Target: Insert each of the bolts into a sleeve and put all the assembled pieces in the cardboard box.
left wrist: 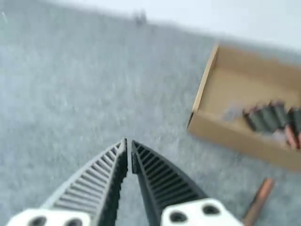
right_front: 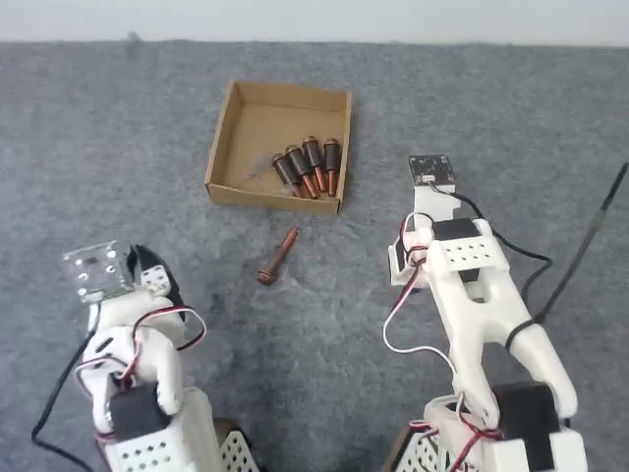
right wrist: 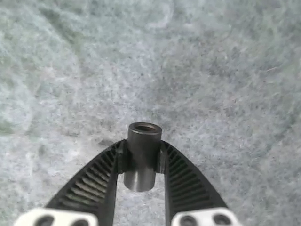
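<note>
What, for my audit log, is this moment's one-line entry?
left gripper shut, empty | right gripper shut on sleeve | bolt on carpet | four assembled pieces in cardboard box

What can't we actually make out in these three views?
- Left wrist view: the assembled pieces in the cardboard box are blurred and cut off by the frame edge, so they can't be counted there.
- Left wrist view: the loose bolt has one end cut off at the frame edge.
- High view: the right arm covers the right gripper and its sleeve.
</note>
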Controlling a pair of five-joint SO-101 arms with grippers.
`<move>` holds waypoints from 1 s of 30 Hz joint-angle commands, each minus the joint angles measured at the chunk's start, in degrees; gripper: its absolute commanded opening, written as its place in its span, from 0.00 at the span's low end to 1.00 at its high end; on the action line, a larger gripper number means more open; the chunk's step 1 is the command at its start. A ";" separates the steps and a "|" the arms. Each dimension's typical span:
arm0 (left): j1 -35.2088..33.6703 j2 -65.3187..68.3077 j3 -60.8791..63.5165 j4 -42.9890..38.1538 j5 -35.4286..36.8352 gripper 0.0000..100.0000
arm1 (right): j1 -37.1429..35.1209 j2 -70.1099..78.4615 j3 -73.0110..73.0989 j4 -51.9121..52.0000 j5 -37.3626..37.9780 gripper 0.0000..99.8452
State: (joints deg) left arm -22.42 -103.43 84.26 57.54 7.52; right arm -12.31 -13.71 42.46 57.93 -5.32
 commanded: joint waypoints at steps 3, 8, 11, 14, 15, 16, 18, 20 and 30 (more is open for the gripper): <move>1.23 9.14 -8.66 -0.18 0.44 0.01 | 0.92 -0.31 -0.79 -1.71 0.53 0.01; 7.03 27.34 -17.19 0.18 0.44 0.01 | 0.92 -0.31 -0.79 -1.80 0.44 0.01; 11.16 36.92 -21.67 0.18 0.53 0.01 | 0.92 -0.31 -0.70 -1.80 0.44 0.01; 15.03 45.10 -25.10 0.26 1.93 0.01 | 0.75 -0.31 -0.62 -1.80 0.44 0.01; 16.18 47.56 -26.07 0.26 3.25 0.01 | 0.75 -0.31 -0.62 -1.80 0.44 0.01; 17.41 49.85 -27.03 0.79 4.40 0.01 | 0.75 -0.31 -0.62 -1.80 0.44 0.01; 20.40 54.15 -28.97 2.73 5.54 0.01 | 0.66 -0.31 -0.62 -1.89 0.53 0.01; 24.26 58.20 -30.02 4.40 5.45 0.01 | 0.66 -0.31 -0.62 -1.89 0.62 0.01; 32.26 70.95 -30.46 0.70 5.80 0.02 | 0.66 -0.31 -0.62 -2.59 0.70 0.01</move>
State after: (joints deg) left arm 9.05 -33.27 56.84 60.53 12.79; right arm -12.31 -13.54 42.46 56.18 -5.32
